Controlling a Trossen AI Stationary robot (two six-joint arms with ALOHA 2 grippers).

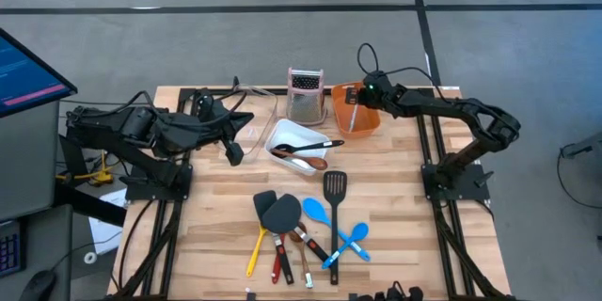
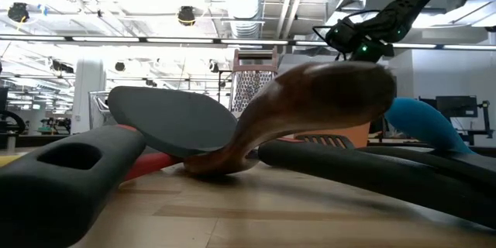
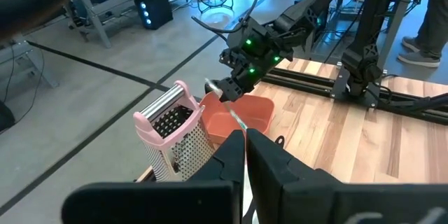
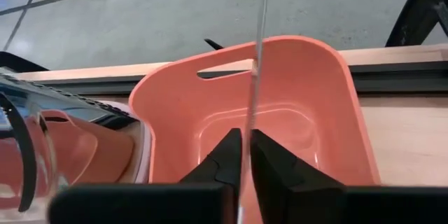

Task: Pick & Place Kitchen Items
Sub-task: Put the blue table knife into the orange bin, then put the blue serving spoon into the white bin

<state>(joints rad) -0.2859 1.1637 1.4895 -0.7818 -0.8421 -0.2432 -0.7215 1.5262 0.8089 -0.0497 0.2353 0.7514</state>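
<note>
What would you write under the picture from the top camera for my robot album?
The right gripper holds a thin utensil over the orange tub, while more utensils wait on the table.

Light wood table (image 1: 395, 207), stuff parked at the back and a pile of utensils up front

Along the far edge there's a steel box grater (image 1: 304, 95) with a pink top standing upright, an orange tub (image 1: 364, 118) just beside it and a clear tub (image 1: 256, 118) on its other side. A white tub (image 1: 293, 138) sits in front of the grater, holding a couple of utensils. Toward the near edge the loose kitchen items (image 1: 299, 228) lie fanned out flat: black spatulas (image 1: 276, 211) overlapping, a slotted turner (image 1: 335, 188) next to them, two blue spoons (image 1: 337, 228) crossing, plus yellow, red and wood handles pointing at the near edge.
</note>
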